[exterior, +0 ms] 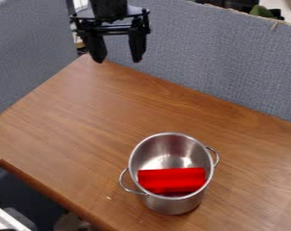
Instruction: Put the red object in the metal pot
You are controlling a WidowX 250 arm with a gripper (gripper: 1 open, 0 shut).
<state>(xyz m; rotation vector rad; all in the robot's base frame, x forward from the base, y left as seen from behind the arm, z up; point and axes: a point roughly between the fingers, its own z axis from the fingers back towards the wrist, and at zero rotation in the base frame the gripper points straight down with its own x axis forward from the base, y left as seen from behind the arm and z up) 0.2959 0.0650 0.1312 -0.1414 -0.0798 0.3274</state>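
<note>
Near the front edge of the desk (99,117), toward its right side, we see the metal pot (169,200), standing upright. Inside it we find the red object (173,180), lying on its side. Above the far left corner of the desk, our gripper (119,56) hangs well apart from the pot, with its fingers wide open, and it holds nothing.
</note>
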